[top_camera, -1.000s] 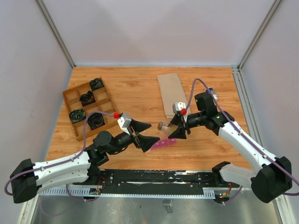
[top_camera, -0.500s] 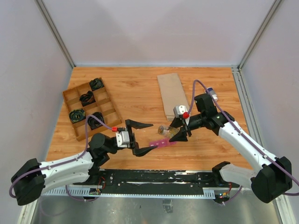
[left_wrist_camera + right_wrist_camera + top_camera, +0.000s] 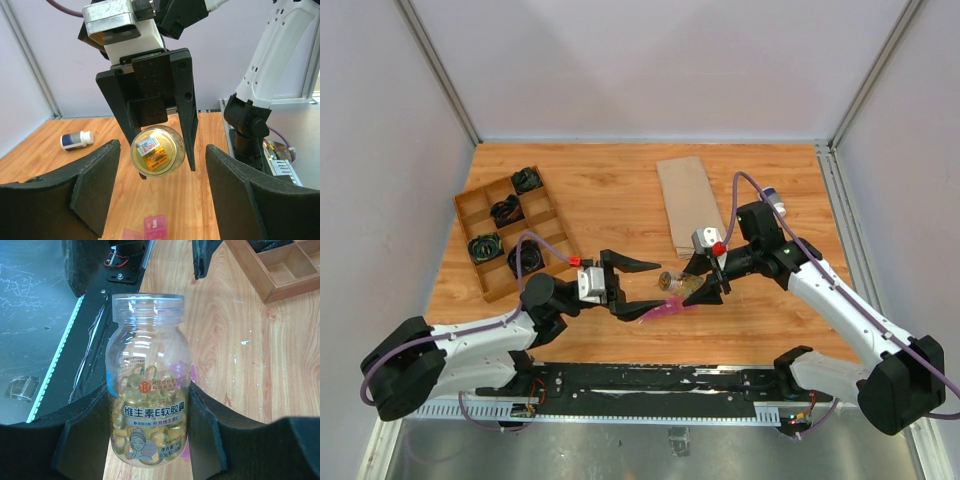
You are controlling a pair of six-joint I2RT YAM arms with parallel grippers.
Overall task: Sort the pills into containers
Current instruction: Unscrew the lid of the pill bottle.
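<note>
**Pill bottle held over the pink strip**

At the far left sat a wooden divided tray (image 3: pixel 505 232) with black items in four of its cells. The left arm reached low across the table, forearm nearly level. The left gripper (image 3: pixel 655 287) pointed right with its jaws well apart and nothing between them. Its lower finger lay just beside the end of the containers (image 3: pixel 668 307). That magenta strip lay flat on the table near the front edge, one lid flipped up in the left wrist view. What it held could not be made out. Just above it hung a clear bottle (image 3: pixel 672 280) of yellow capsules, capped, clamped by the right gripper (image 3: pixel 700 285). The right arm bent at the elbow and reached leftward. Behind lay a cardboard sheet (image 3: pixel 688 200), and farther right a small white-capped bottle (image 3: pixel 772 197).
</note>
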